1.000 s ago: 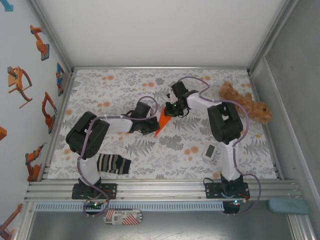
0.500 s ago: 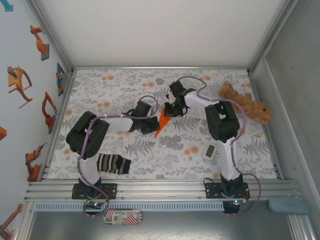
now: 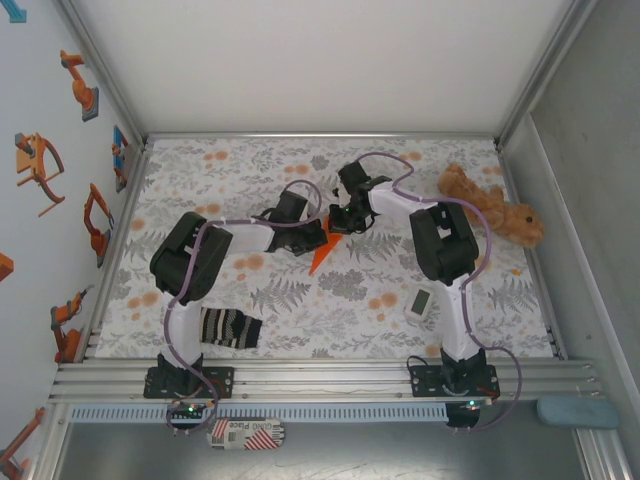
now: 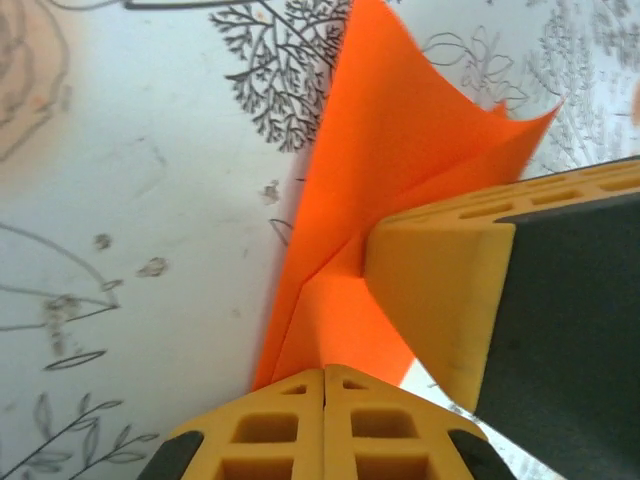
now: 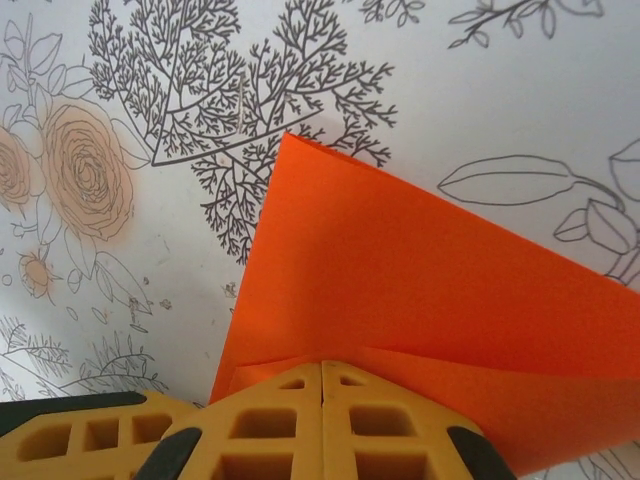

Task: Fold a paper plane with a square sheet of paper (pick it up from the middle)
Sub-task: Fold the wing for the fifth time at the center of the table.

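Left end effector (image 3: 312, 233) (image 4: 325, 378): fingers together, clamped on narrow end of paper plane (image 3: 322, 256) (image 4: 385, 160) (image 5: 400, 280). Right end effector (image 3: 343, 220) (image 5: 322, 372): fingers together, pinching plane's folded edge, just beside left one. Paper fans out ahead of both tips (layers curled, not flat) over floral bench (image 3: 250, 170). Striped sock (image 3: 228, 328) well behind left end effector. Plush toy (image 3: 490, 212) off to right of right one.
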You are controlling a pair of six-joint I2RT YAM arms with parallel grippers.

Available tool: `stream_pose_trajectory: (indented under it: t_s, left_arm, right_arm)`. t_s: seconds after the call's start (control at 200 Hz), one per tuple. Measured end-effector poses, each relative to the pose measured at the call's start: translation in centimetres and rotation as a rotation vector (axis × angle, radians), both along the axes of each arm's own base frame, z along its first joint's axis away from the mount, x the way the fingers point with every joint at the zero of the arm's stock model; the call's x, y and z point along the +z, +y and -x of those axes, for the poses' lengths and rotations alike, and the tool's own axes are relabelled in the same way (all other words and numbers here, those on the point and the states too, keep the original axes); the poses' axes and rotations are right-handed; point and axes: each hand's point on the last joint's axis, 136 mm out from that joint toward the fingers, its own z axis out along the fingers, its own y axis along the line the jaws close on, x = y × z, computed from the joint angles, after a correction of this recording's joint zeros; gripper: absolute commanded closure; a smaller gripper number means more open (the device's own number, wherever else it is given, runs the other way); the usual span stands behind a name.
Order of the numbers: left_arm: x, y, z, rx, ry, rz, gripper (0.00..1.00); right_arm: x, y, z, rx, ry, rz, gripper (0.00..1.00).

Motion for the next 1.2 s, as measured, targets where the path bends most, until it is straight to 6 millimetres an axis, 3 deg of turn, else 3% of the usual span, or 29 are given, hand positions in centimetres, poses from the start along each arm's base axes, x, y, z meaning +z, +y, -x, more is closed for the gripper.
stream_pose_trajectory:
  t_s: [0.245, 0.526, 0.701, 1.062, 1.202]
  left_arm:
    - [-0.2, 0.4, -0.3, 0.024, -0.003, -0.016, 1.0]
    - [-0.2, 0.4, -0.3, 0.03, 0.001, -0.015, 1.0]
    - [-0.2, 0.4, -0.3, 0.03, 0.002, -0.016, 1.0]
    - [-0.2, 0.5, -0.3, 0.03, 0.003, -0.017, 1.0]
    - [-0.2, 0.5, -0.3, 0.029, 0.003, -0.017, 1.0]
  right_arm:
    - [0.4, -0.2, -0.1, -0.01, 0.007, -0.02, 0.98]
    - [4.6, -1.2, -0.3, 0.019, -0.102, -0.098, 0.99]
    - [3.0, -1.3, 0.9, 0.042, -0.072, -0.107, 1.0]
    - [0.2, -1.4, 1.0, 0.052, -0.02, -0.095, 1.0]
    - [0.2, -1.3, 0.4, 0.05, -0.026, -0.091, 1.0]
